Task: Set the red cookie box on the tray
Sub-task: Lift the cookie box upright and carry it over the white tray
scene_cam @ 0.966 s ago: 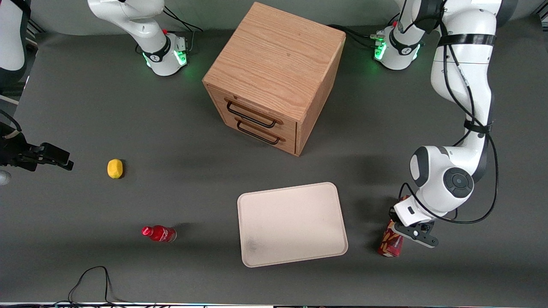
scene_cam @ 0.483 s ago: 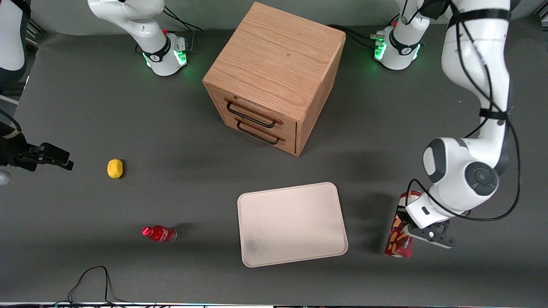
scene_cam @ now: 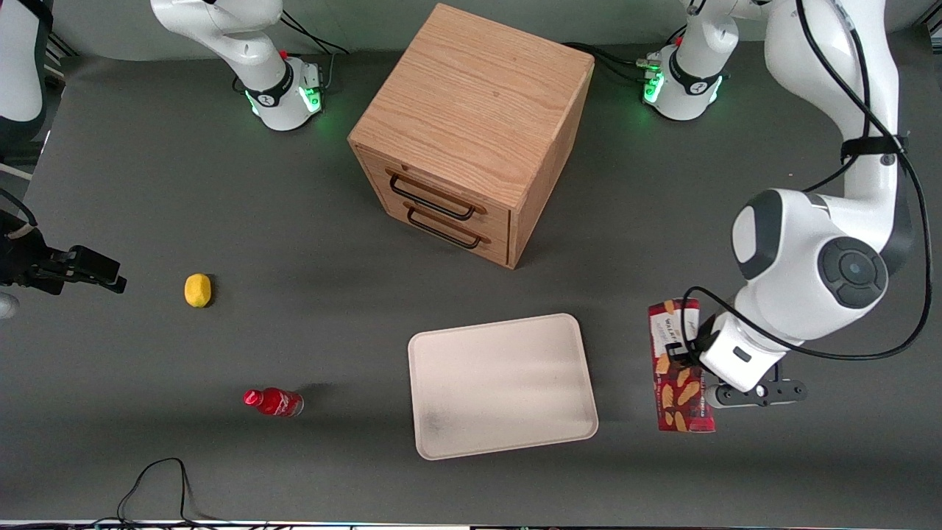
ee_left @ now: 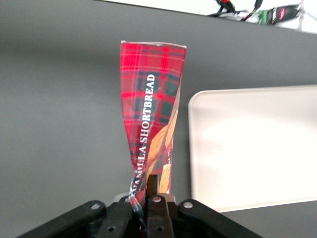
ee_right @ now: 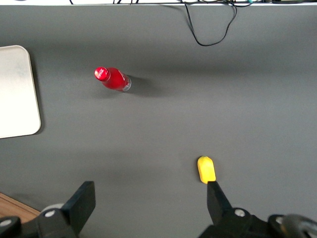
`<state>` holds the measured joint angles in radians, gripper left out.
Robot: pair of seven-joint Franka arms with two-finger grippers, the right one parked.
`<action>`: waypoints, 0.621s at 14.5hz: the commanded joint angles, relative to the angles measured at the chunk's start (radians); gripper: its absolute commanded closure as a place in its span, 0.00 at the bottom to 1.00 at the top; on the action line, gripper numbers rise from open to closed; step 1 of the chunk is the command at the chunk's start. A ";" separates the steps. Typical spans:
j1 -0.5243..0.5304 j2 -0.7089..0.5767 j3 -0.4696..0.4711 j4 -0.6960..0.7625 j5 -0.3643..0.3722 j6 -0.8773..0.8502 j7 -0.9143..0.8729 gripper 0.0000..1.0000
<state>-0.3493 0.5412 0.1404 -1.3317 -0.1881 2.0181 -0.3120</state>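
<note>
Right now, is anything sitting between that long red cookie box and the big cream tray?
Nothing visible. The left gripper holds the red cookie box beside the cream tray, only bare grey table between.

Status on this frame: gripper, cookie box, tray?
Gripper shut on cookie box, beside the tray, toward working arm's end. Box not on tray. Nothing between them.

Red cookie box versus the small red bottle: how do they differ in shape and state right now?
The red cookie box is a long flat-sided carton with plaid and biscuit pictures; the red bottle is small, rounded and plain.
The box is clamped in the gripper beside the tray; the bottle lies free on the table toward the parked arm's end.
Both are red, and neither is on the tray.
</note>
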 commanded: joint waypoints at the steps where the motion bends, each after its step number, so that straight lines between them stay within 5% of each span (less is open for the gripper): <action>1: -0.052 0.063 0.001 0.120 0.010 -0.047 -0.201 1.00; 9: -0.138 0.264 -0.058 0.181 0.191 0.013 -0.312 1.00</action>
<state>-0.4673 0.7523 0.0761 -1.2066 -0.0503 2.0325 -0.6068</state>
